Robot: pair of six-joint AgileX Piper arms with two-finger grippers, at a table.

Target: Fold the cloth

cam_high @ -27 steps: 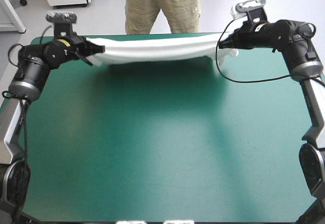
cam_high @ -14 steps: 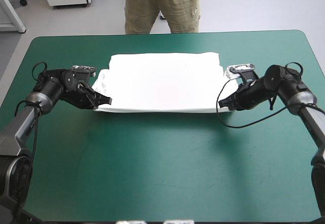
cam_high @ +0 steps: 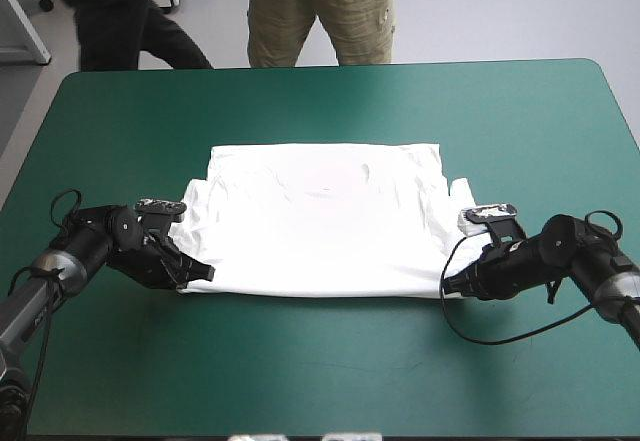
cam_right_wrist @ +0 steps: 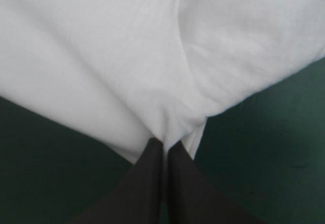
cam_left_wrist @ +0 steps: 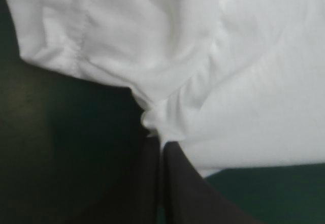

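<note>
The white T-shirt lies spread flat on the teal-green cover, collar side away from the near edge, its hem toward me. My left gripper sits low at the shirt's near left corner, shut on the T-shirt, whose cloth bunches at the fingertips. At the near right corner my right gripper is likewise shut on the T-shirt, a fold of white cloth pinched between its black fingers.
Bare teal-green cover runs between the shirt's hem and the near edge, and more lies beyond the collar. Two people stand past the far edge, not over the table.
Both grippers have drawn the shirt from the far edge toward the near side and lowered it; it hung stretched in the air, now it lies flat mid-table.
</note>
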